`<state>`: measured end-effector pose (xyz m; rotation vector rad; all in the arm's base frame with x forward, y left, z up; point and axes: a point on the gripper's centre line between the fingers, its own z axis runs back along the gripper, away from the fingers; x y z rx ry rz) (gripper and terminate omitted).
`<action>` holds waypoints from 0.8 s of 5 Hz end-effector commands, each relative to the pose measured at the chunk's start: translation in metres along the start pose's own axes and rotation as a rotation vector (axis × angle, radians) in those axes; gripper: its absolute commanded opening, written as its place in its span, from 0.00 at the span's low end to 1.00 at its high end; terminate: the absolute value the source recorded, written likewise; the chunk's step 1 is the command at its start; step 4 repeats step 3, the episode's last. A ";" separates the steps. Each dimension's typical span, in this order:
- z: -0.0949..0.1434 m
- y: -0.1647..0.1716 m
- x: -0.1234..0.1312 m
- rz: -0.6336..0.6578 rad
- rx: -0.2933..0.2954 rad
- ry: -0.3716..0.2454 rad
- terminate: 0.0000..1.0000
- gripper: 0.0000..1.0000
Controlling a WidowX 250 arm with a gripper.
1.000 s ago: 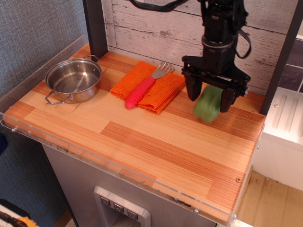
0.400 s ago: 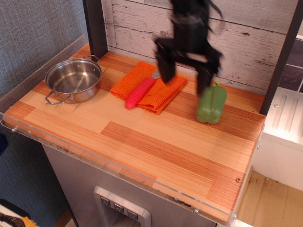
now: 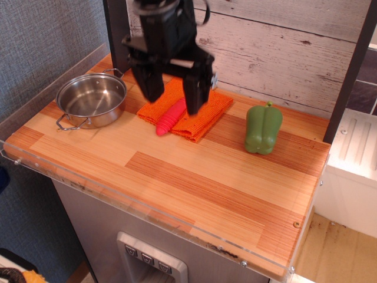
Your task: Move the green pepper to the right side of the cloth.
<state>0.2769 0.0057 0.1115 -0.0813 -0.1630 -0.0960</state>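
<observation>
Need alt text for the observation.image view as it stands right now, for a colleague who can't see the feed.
A green pepper lies on its side on a wooden table, right of an orange cloth and apart from it. The open gripper hangs empty above the cloth, where a pink-handled fork lies. A steel pot sits at the left.

A single camera looks down at an angle from in front of and above the wooden table [image 3: 194,183], facing the whitewashed plank wall [image 3: 277,47] behind it. It stands far enough back to take in the whole tabletop, its front edge, and the cabinet face below. With one view, nothing is shared with another.
</observation>
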 end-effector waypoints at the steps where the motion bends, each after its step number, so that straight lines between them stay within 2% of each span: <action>1: 0.005 0.008 -0.014 -0.066 0.002 0.029 0.00 1.00; 2: 0.005 0.008 -0.014 -0.066 0.002 0.029 0.00 1.00; 3: 0.005 0.008 -0.014 -0.066 0.002 0.029 1.00 1.00; 4: 0.005 0.008 -0.014 -0.066 0.002 0.029 1.00 1.00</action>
